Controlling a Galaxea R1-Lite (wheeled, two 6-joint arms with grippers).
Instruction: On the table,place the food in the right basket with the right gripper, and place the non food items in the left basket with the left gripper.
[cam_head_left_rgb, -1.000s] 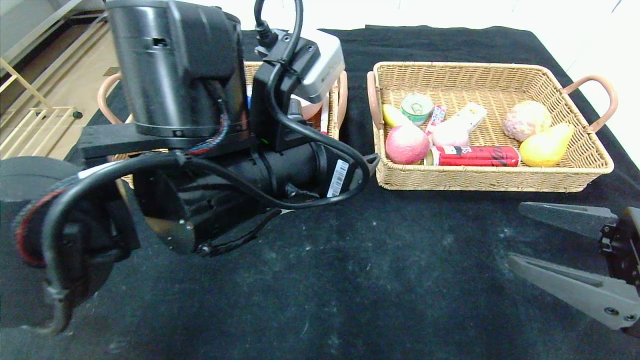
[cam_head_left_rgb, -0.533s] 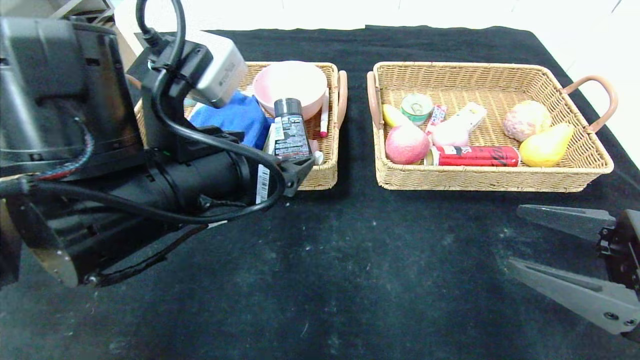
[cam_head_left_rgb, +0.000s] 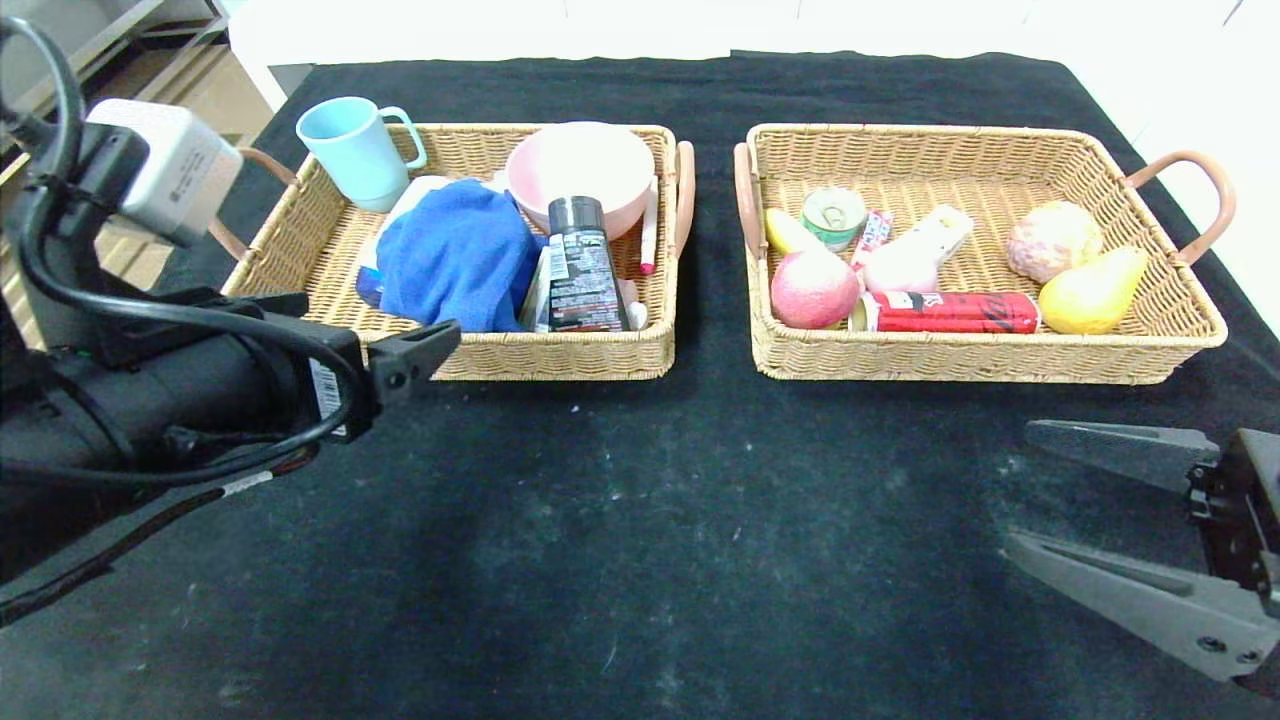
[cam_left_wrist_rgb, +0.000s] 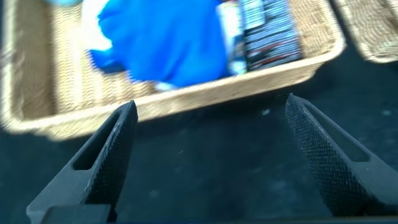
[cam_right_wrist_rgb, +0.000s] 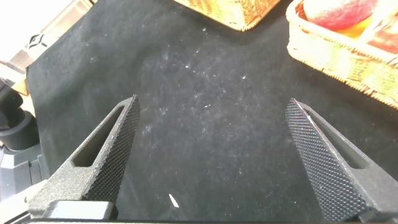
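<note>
While both arms hang off the baskets, findings as follows:
Left gripper (cam_head_left_rgb: 350, 335): jaws spread wide, empty, just before left basket (cam_head_left_rgb: 560, 355) front wall
Right gripper (cam_head_left_rgb: 1070, 500): jaws wide apart, empty, low over black table (cam_head_left_rgb: 650, 520)
Left basket: blue cloth (cam_head_left_rgb: 455, 255), pink bowl (cam_head_left_rgb: 580, 170), black tube (cam_head_left_rgb: 582, 270)
Right basket (cam_head_left_rgb: 980, 360): apple (cam_head_left_rgb: 812, 288), red can (cam_head_left_rgb: 950, 312), pear (cam_head_left_rgb: 1092, 290)
Blue mug (cam_head_left_rgb: 352, 150): at left basket's far corner

No legible text — labels blurred.
</note>
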